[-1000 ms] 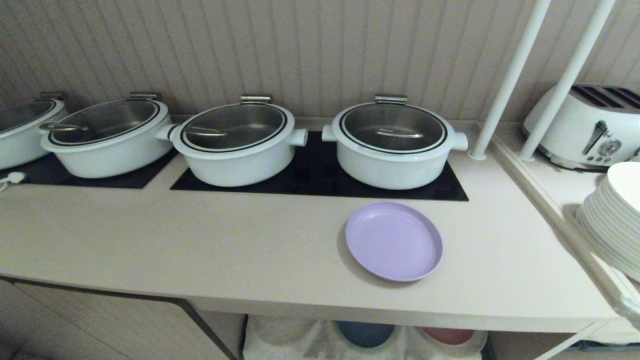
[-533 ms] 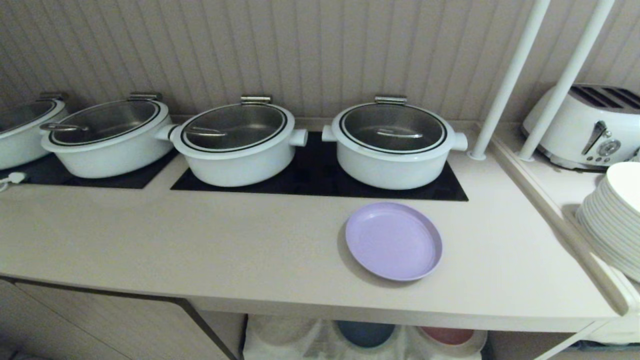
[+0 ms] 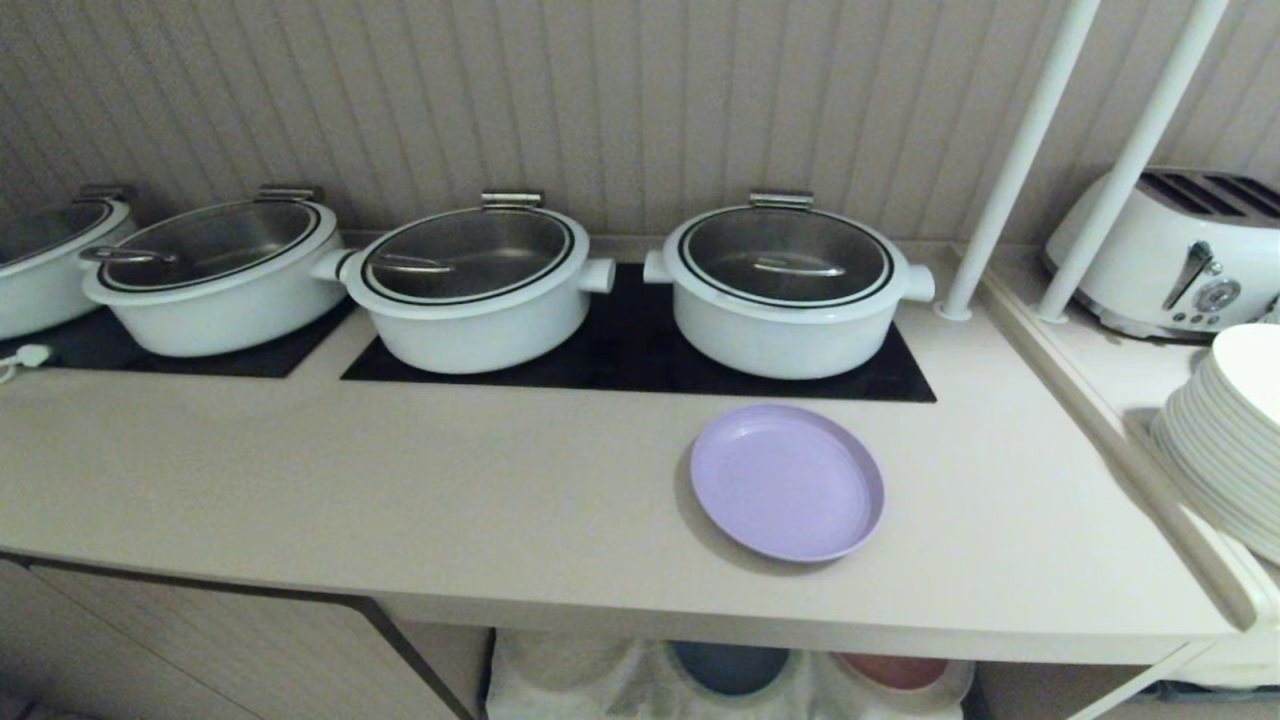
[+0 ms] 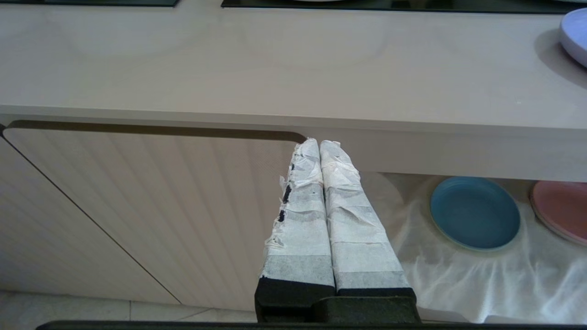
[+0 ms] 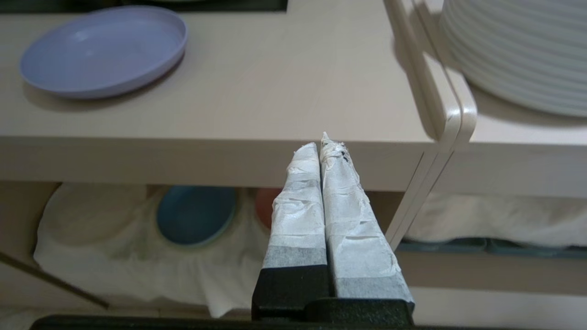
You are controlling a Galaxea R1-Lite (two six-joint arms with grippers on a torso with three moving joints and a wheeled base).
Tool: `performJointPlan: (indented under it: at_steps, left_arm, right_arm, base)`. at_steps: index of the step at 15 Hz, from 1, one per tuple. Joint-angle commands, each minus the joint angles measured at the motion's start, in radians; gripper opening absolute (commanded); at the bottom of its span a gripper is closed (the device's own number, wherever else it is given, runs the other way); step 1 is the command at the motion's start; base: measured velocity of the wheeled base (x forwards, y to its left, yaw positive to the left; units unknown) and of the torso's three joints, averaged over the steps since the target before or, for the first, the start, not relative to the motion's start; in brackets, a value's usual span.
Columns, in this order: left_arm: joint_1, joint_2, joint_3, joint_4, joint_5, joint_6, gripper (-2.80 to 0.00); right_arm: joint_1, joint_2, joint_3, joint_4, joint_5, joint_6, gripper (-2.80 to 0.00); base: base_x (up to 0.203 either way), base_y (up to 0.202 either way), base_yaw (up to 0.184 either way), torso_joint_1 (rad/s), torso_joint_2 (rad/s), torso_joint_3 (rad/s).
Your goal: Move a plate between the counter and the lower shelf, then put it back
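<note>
Right hand (image 5: 319, 149) gone from head view; plate (image 3: 787, 481) on counter (image 3: 400, 480), apart.

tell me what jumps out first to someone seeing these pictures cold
The lavender plate lies alone on the counter, in front of the rightmost of the white lidded pots lined up on the black cooktop panels. On the lower shelf, a blue plate and a pink plate rest on wrinkled white cloth. Both hands are shut and empty, held low before the counter's edge: left hand, right hand.

Smooth matt plastic plate (image 3: 787, 481) on smooth beige counter (image 3: 450, 490); shelf cloth (image 4: 481, 275) wrinkled.
</note>
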Motion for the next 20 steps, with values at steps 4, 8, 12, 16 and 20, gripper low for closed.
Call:
performJointPlan:
  at_steps: [4,8,12,16,20]
  left_arm:
    - [0.000,0.000,0.000,0.000,0.000,0.000,-2.80]
    - [0.000,0.000,0.000,0.000,0.000,0.000,-2.80]
    - [0.000,0.000,0.000,0.000,0.000,0.000,-2.80]
    - [0.000,0.000,0.000,0.000,0.000,0.000,-2.80]
    - [0.000,0.000,0.000,0.000,0.000,0.000,-2.80]
  right_arm:
    - [0.000,-0.036,-0.001,-0.002,-0.002,0.013,-2.80]
    - [0.000,-0.036,-0.001,0.000,-0.002,0.001,-2.80]
    - [0.000,-0.036,-0.001,0.001,0.001,-0.020,-2.80]
    - [0.000,-0.036,-0.001,0.000,-0.005,-0.019,-2.80]
    - [0.000,-0.036,-0.001,-0.001,-0.003,0.010,-2.80]
  base:
    - [0.000,0.000,0.000,0.000,0.00,0.000]
    - [0.000,0.000,0.000,0.000,0.00,0.000]
    - [0.000,0.000,0.000,0.000,0.00,0.000]
    - [0.000,0.000,0.000,0.000,0.00,0.000]
    - [0.000,0.000,0.000,0.000,0.00,0.000]
